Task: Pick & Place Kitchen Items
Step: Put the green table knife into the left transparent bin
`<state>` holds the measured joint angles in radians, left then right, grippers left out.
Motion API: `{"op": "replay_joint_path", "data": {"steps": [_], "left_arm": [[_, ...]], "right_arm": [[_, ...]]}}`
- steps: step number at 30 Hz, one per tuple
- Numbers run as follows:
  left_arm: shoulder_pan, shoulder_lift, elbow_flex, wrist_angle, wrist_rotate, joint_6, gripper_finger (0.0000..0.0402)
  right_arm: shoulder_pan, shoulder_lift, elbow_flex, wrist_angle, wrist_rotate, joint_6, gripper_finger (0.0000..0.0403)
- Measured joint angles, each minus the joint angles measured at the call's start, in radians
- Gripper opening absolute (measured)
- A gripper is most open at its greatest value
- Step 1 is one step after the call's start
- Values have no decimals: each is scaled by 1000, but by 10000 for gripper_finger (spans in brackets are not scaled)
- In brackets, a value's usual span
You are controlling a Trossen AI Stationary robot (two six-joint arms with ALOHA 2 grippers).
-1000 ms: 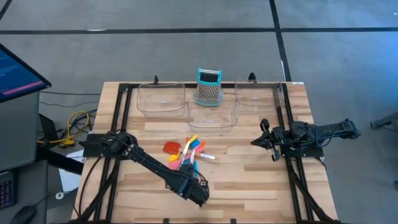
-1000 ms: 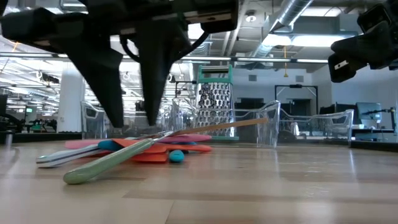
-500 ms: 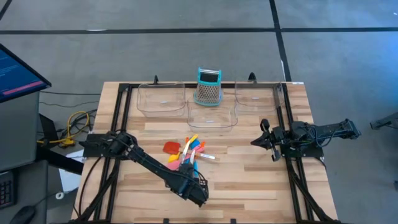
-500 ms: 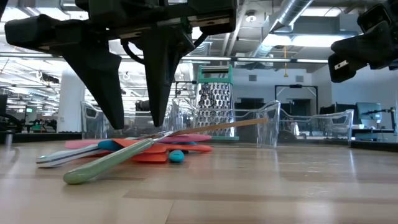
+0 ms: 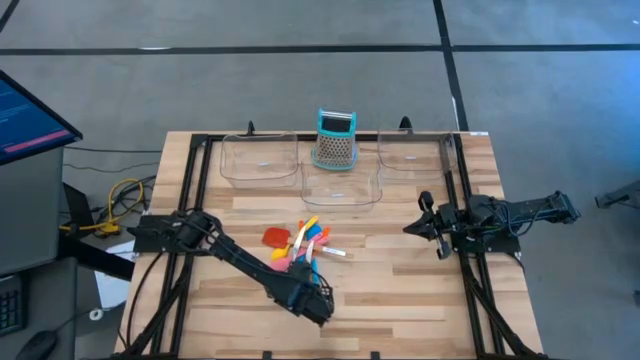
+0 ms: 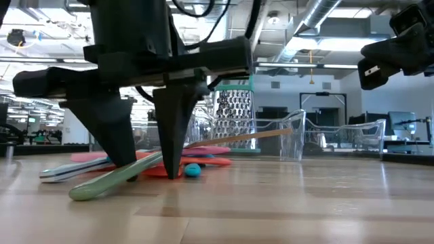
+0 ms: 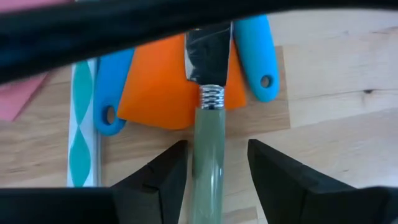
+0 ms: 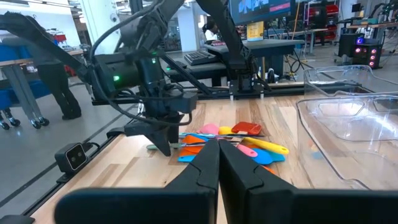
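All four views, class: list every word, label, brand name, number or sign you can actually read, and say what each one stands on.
No text can be read in any view.
Monitor beside the table: lines of writing, too small to read.
Screens and a yellow sign in the room behind: blurred, unreadable.
Utensils, grater and trays: no lettering visible.

Bright overhead lighting; close wrist view blurred.

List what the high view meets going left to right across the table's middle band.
Left arm base → left gripper, open over the utensil pile → right gripper, waiting shut at the right rail.
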<state>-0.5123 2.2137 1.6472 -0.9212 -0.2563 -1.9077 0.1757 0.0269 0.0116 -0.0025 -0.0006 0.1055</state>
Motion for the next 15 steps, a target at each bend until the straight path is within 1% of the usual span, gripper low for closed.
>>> {"op": "replay_joint_path", "data": {"steps": [9,12,15], "left_arm": [[1,-4,-25,27,-7,0,157],[1,-4,-26,25,-6,0,144],[1,-3,-27,21,-6,0,121]], "right_arm": [[0,0,0,0,0,0,0],[0,0,0,0,0,0,0],[0,0,0,0,0,0,0]]}}
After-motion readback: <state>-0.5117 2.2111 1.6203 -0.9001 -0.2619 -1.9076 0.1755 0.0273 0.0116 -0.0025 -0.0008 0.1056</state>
